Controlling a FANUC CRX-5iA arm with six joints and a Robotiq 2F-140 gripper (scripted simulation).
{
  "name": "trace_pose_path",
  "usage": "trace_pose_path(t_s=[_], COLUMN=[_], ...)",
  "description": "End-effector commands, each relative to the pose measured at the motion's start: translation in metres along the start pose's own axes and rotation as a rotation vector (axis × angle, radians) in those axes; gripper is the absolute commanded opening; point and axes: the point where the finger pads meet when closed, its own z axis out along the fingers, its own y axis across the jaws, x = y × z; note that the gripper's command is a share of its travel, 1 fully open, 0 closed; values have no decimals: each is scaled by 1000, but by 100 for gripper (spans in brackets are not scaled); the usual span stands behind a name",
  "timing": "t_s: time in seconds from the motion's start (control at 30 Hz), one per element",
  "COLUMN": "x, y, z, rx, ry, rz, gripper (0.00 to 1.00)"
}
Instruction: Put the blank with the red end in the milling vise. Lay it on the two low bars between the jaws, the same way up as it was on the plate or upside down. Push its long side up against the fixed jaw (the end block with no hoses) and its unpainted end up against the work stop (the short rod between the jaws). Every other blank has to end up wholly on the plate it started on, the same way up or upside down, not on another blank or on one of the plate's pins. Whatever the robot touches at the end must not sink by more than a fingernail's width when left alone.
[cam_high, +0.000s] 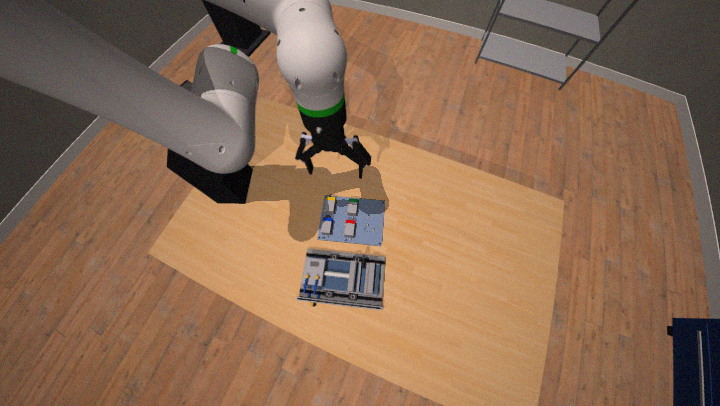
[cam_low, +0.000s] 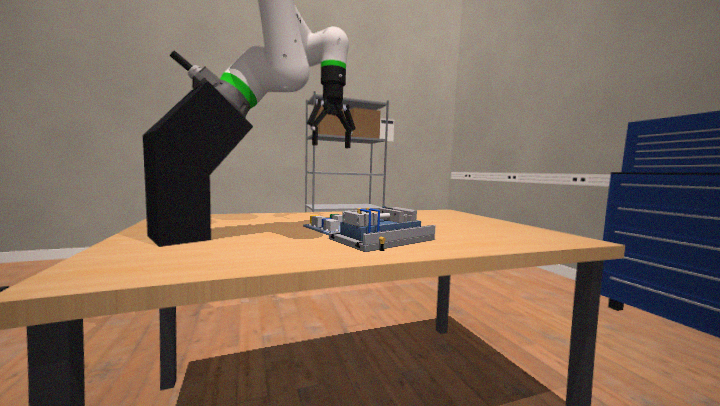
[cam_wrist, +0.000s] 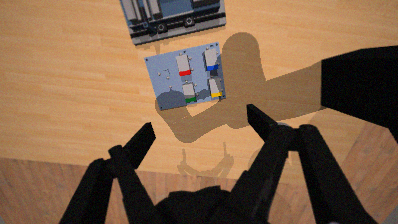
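The blank with the red end (cam_high: 349, 227) lies on the blue plate (cam_high: 350, 218), on the side near the vise; it also shows in the wrist view (cam_wrist: 183, 65). Blanks with blue (cam_high: 326, 225), yellow (cam_high: 331, 203) and green (cam_high: 352, 205) ends lie on the same plate. The milling vise (cam_high: 344, 277) sits just in front of the plate, with nothing between its jaws. Its hoses (cam_low: 372, 219) are at one end. My gripper (cam_high: 333, 162) hangs high above the table behind the plate, open and empty. It also shows in the exterior view (cam_low: 330, 133) and the wrist view (cam_wrist: 200, 127).
The robot's black base (cam_low: 184, 166) stands on the table to the left of the plate. A metal shelf rack (cam_low: 346, 153) stands behind the table. A blue tool cabinet (cam_low: 665, 216) stands on the right.
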Motion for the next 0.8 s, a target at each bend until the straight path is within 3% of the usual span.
trace_pose_path(t_s=[0.0,0.77], x=[1,6], y=[0,0], z=[0,0], rx=[1,1], ry=[0,4], rz=[0,0], gripper=[100,100])
